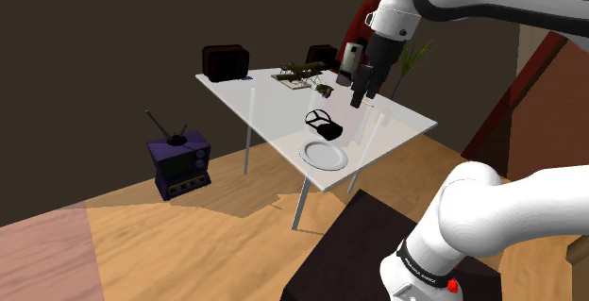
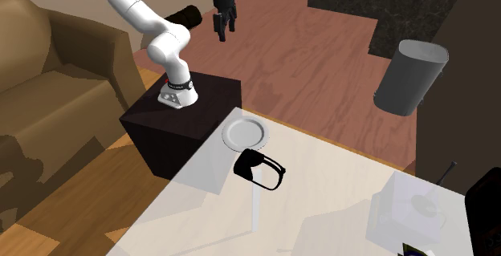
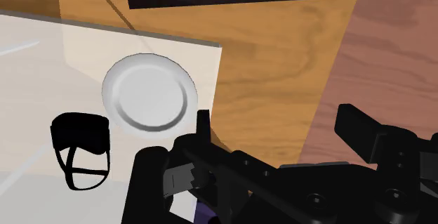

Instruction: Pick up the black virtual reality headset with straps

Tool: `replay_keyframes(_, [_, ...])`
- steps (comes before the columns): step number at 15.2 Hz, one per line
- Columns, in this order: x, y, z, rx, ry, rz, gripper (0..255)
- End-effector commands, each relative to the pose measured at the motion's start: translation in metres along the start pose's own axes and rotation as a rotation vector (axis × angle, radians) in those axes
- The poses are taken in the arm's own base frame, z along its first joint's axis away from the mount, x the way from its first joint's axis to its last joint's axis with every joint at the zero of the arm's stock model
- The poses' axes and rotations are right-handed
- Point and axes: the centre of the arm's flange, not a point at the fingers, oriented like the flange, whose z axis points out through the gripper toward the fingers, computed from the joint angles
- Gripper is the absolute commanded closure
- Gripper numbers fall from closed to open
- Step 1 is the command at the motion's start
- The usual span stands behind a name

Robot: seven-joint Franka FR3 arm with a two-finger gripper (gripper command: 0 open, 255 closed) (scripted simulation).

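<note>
- We locate the headset (image 1: 323,125) on the white table (image 1: 247,94), near the table edge closest to the stand (image 1: 373,252) and just beside a white plate (image 1: 325,155); its straps (image 3: 83,170) form a thin loop off the black body
- We read the gripper (image 1: 361,94) as spread: in the wrist view its two fingers (image 3: 203,121) stand well apart with nothing between them
- Risk, missed target: in the wrist view the headset lies off to one side of the fingers, beyond the plate, while the fingers aim at the table's edge and the wood floor (image 3: 281,61). We judge that a straight descent from this position would close on nothing or strike the table's rim
- Risk, plate contact: a sideways correction made too low could sweep across the plate and push it into the headset or off the table
- Risk, strap-only grasp: fingers closing on the straps alone would leave the body hanging, free to swing or slip out; we advise aiming for the body
- Risk, sliding: one finger touching down early could push the headset across the table top
- Arm pose: the arm (image 1: 453,224) rises from the stand, the forearm crosses the top of the shoulder view, and the wrist turns the hand downward at a slight tilt, high above the table and clear of everything on it
</note>
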Motion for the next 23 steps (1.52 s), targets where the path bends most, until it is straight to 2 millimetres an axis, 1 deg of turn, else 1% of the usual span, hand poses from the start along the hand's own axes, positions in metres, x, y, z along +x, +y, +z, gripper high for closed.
replay_keyframes(1, [0.000,0.000,0.000,0.000,0.000,0.000,0])
replay_keyframes(12, [0.088,0.098,0.069,0.005,-0.025,0.052,0])
replay_keyframes(23, [0.168,0.200,0.140,0.011,-0.051,0.103,0])
